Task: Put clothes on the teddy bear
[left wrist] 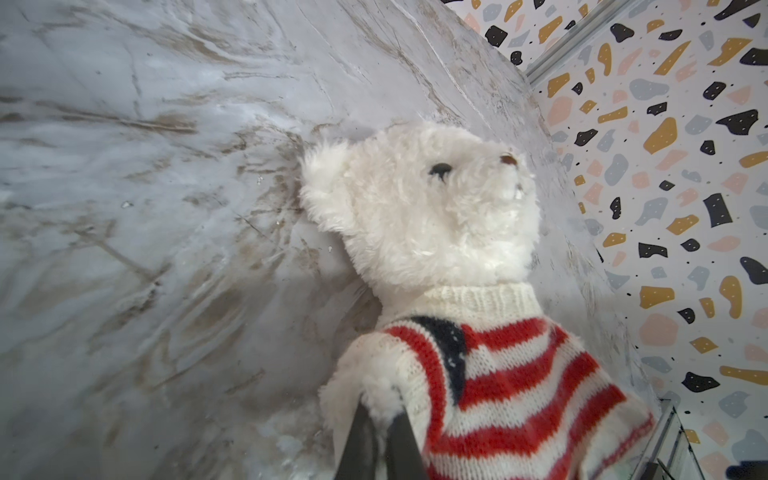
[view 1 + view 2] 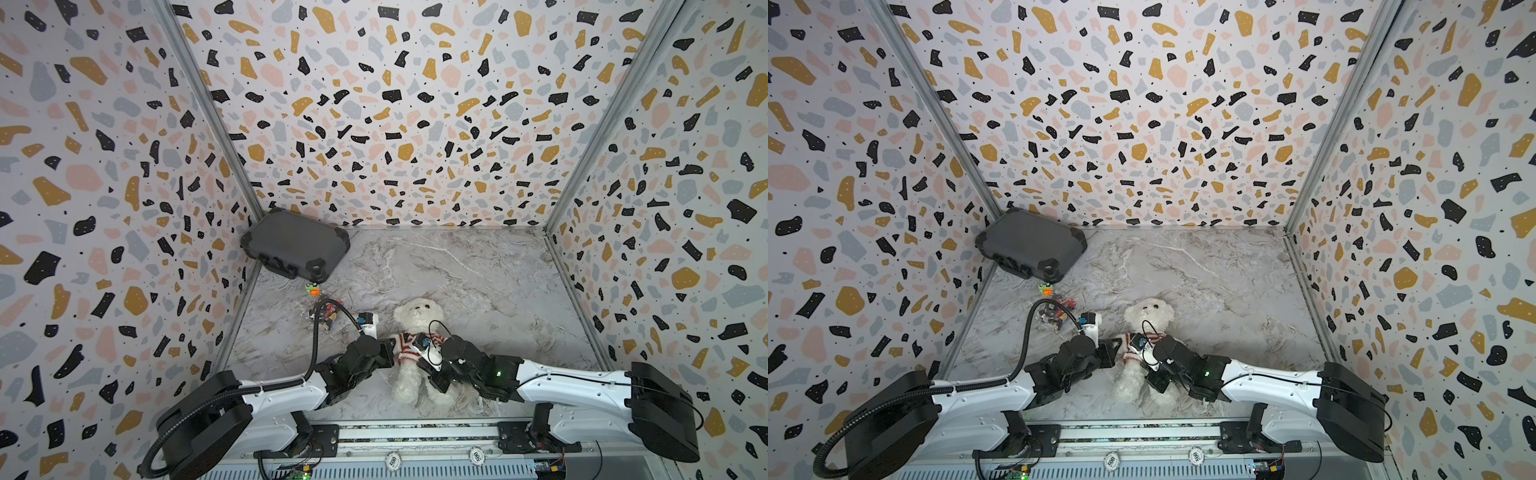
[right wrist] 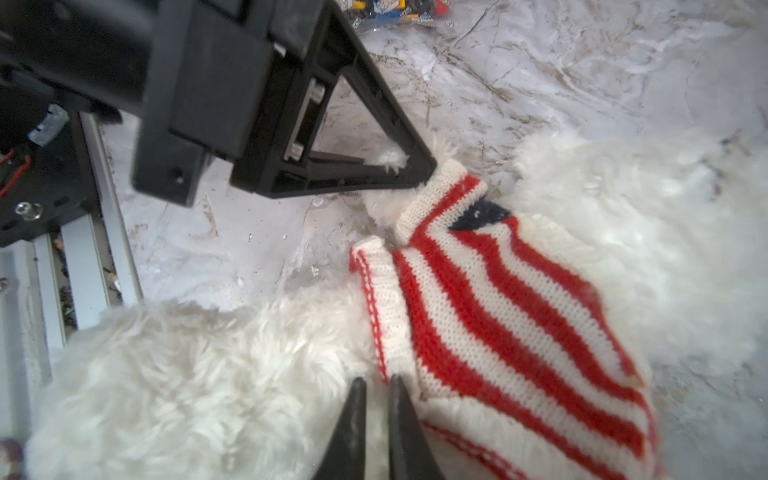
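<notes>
Most of the dressing looks done. The teddy bear (image 2: 419, 316) lies on its back on the marble tabletop (image 2: 498, 282), well apart from the grey case (image 2: 295, 245). The striped sweater (image 1: 519, 395) is over its head, with the collar at the neck and the stripes down its chest. Your left gripper (image 1: 381, 409) is pinched shut on the furry paw poking from one sleeve. Your right gripper (image 3: 376, 384) sits at the hem with its jaws a narrow slit apart and nothing plainly caught. That arm hides the other sleeve, so check it. Tugging the hem lower may be all that's left.
</notes>
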Robot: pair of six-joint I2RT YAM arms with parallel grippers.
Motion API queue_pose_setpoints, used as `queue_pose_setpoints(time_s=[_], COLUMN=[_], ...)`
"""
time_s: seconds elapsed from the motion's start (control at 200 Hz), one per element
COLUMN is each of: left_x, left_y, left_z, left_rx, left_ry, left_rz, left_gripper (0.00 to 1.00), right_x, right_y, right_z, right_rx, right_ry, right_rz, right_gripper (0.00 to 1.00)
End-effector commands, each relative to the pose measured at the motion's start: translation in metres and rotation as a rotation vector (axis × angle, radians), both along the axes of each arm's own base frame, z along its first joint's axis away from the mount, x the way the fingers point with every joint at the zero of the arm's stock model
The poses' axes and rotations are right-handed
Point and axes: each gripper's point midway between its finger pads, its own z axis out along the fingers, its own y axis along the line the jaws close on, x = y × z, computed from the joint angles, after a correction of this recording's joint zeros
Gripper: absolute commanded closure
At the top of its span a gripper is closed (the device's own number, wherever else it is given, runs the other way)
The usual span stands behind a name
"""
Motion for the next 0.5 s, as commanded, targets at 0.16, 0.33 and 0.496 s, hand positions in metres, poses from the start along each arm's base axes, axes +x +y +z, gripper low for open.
queue_pose_setpoints(time_s=[0.16, 0.33, 0.496], left_x=[0.006, 0.005, 0.006], left_y=[-0.004, -0.007, -0.008], left_z=[0.016, 0.018, 0.019], left_rx=[0.052, 0.044, 0.048], left_ry=[-0.057, -0.060, -0.061], left_rz=[-0.044, -0.052, -0.057], left_gripper=[1.00, 1.00, 1.00], right_x=[0.023, 0.037, 0.037], right_y=[-0.014, -0.027, -0.027], right_z=[0.043, 0.046, 0.041], right_rx=[0.051, 0.051, 0.059], right_ry=[-0.081, -0.081, -0.050], right_rz=[-0.081, -0.124, -0.125], right_gripper=[0.69, 0.56, 0.48])
